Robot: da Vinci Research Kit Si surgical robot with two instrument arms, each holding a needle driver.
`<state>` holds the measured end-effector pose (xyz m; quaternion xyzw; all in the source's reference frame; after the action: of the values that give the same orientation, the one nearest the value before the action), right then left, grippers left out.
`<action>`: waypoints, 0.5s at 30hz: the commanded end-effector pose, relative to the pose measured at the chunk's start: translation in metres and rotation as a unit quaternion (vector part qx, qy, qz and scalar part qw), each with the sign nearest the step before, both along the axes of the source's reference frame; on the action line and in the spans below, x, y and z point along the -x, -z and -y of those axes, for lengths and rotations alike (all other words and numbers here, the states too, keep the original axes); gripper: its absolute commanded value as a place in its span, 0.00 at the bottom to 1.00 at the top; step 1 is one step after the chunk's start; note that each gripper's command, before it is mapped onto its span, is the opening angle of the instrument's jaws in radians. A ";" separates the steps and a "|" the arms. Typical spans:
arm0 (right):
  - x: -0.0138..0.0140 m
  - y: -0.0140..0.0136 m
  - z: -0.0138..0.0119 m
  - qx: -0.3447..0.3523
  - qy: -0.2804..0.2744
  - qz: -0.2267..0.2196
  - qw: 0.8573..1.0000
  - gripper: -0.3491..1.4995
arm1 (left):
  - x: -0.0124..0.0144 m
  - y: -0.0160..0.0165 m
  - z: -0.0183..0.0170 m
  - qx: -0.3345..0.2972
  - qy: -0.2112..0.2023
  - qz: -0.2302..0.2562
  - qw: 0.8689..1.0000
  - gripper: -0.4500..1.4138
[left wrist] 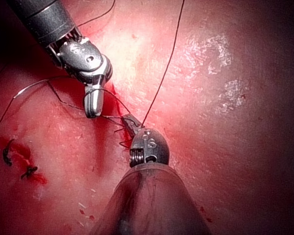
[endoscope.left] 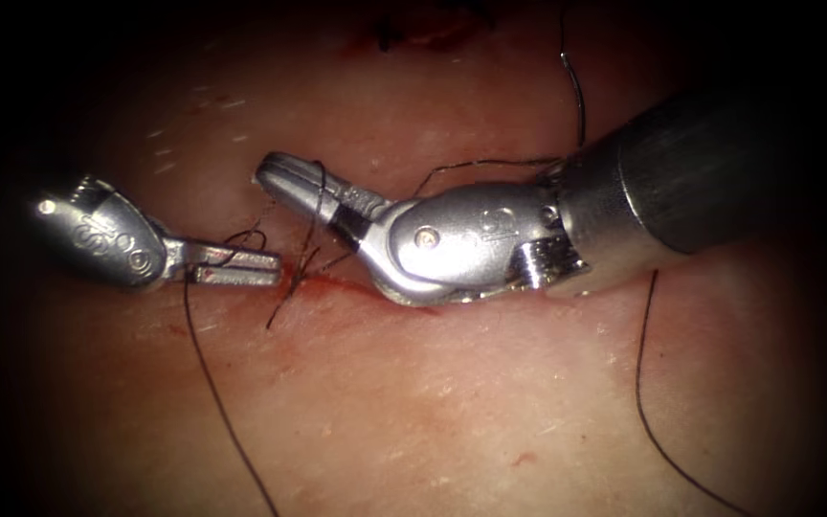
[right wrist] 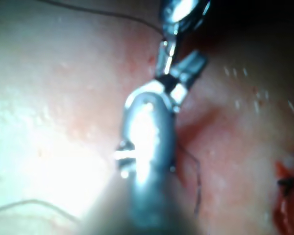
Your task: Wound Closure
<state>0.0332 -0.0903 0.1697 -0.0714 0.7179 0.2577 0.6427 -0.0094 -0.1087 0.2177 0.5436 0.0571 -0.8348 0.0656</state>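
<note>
We read "S" and "OO" engraved on the left tool (endoscope.left: 236, 265); the right tool's (endoscope.left: 284, 177) marking is illegible.

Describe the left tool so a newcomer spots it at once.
Find the red cut in the tissue. The left tool sits at its left end, fingers shut on thread. The right tool is bigger, dark-shafted, thread looped round its shut fingers.

- Pale pink tissue (endoscope.left: 452, 402), whitish flecks scattered over it, redder along the cut (endoscope.left: 337, 284).
- Red fluid (endoscope.left: 323, 280) in a thin streak at the cut.
- Black thread (endoscope.left: 217, 393), thin dark lines against the pink.
- Shiny silver left tool (endoscope.left: 236, 268), small engraved marks on its body.
- Shiny silver right tool (endoscope.left: 289, 182), a black band at its wrist, dark grey shaft behind.
</note>
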 end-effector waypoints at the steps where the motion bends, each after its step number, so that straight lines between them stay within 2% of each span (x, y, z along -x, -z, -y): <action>1: -0.0012 -0.0002 0.0006 0.014 -0.025 -0.009 1.000 0.00 | 0.0012 0.0002 0.0015 -0.003 0.002 0.000 1.000 0.00; 4: -0.0014 0.0009 0.0008 -0.041 -0.017 0.016 0.999 0.00 | 0.0017 0.0005 0.0018 -0.003 0.004 -0.001 1.000 0.00; 8: -0.0017 0.0021 0.0012 -0.055 -0.023 0.020 0.998 0.00 | 0.0020 0.0008 0.0017 -0.005 0.005 -0.001 1.000 0.00; 9: -0.0017 0.0025 0.0012 -0.072 -0.037 0.028 0.996 0.16 | 0.0021 0.0009 0.0016 -0.006 0.005 -0.001 1.000 0.00; 10: -0.0018 0.0025 0.0012 -0.079 -0.053 0.034 0.995 0.43 | 0.0021 0.0010 0.0015 -0.006 0.005 -0.001 1.000 0.00; 11: -0.0018 0.0025 0.0013 -0.081 -0.070 0.039 0.993 0.65 | 0.0021 0.0011 0.0015 -0.006 0.006 -0.001 1.000 0.00; 13: -0.0017 0.0029 0.0012 -0.096 -0.105 0.052 0.988 0.87 | 0.0022 0.0011 0.0016 -0.006 0.006 -0.001 1.000 0.00; 15: -0.0014 0.0035 0.0010 -0.125 -0.128 0.066 0.982 0.95 | 0.0022 0.0013 0.0019 -0.006 0.006 -0.001 1.000 0.00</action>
<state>0.0339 -0.0897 0.1665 -0.1022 0.6184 0.4222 0.6549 -0.0106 -0.1093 0.2165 0.5415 0.0569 -0.8367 0.0583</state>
